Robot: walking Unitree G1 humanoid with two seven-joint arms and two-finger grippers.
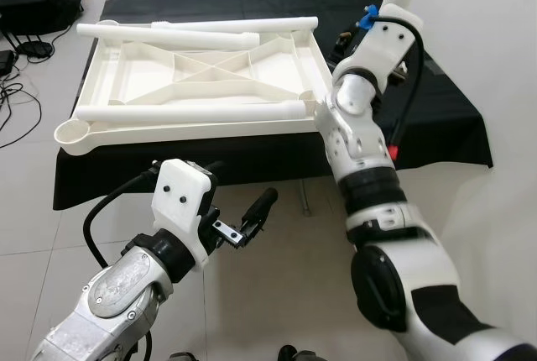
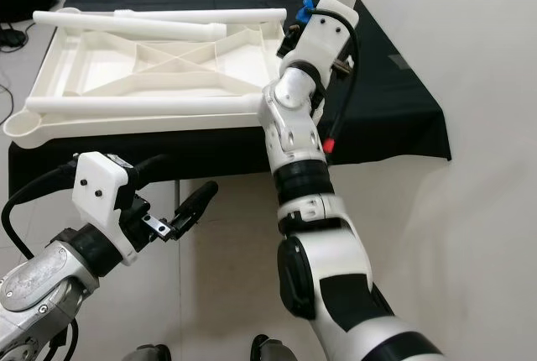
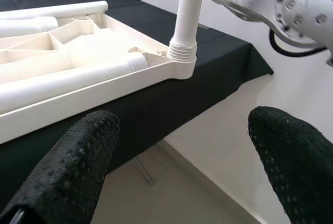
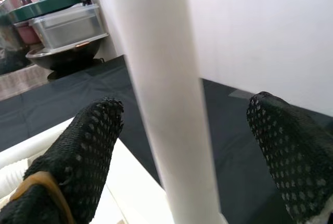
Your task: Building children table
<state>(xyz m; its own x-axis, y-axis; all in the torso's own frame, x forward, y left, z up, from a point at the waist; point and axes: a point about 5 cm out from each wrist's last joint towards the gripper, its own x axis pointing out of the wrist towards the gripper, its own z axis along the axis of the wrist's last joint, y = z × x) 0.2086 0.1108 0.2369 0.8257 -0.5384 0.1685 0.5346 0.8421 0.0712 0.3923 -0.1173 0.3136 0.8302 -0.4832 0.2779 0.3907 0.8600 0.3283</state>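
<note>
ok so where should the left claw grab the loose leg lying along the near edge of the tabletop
Take the near loose leg at mid-length, coming from above with the left claw open across it. It is a round tube lying flat in the upturned tabletop; the near rim blocks a low sideways approach, I'd judge.

A white plastic children's tabletop (image 1: 201, 84) lies upside down on a black-draped surface, its ribbed underside with crossing braces facing up. Three loose white plastic legs (image 1: 193, 112) lie lengthwise inside it, two along the far edge and one along the near edge, their threaded ends showing. A fourth white leg (image 3: 186, 15) stands upright, its threaded base seated in the corner socket (image 3: 179, 63) nearest the wall.
</note>
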